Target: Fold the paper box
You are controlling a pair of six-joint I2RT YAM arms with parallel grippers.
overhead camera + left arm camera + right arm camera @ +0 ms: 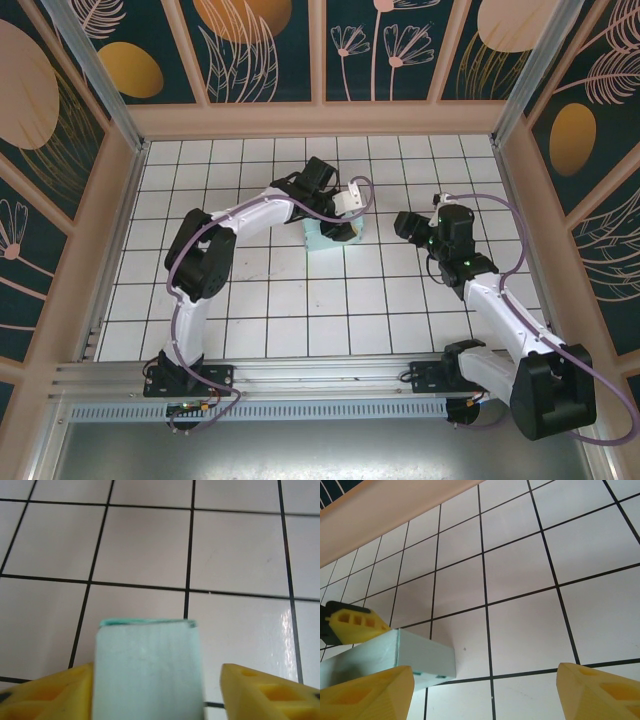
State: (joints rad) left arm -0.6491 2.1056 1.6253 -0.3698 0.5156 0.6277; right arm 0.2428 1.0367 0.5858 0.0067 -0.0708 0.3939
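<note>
The paper box (322, 238) is a small, pale mint-blue closed box lying on the white tiles near the table's middle. My left gripper (340, 226) reaches down over it. In the left wrist view the box (147, 670) stands between the yellow fingers of the left gripper (157, 680). The left finger is against its side and the right finger (260, 690) is a small gap away, so the jaws are open. My right gripper (405, 225) hovers to the right of the box, open and holding nothing. In its own view the right gripper (485, 685) sees the box (400, 655) at the lower left.
White tiled floor (300, 300) with black grout lines, fenced by tan wooden walls (320, 118) at the back and sides. A yellow finger of the left gripper (355, 625) shows behind the box in the right wrist view. Open tiles lie in front of the box.
</note>
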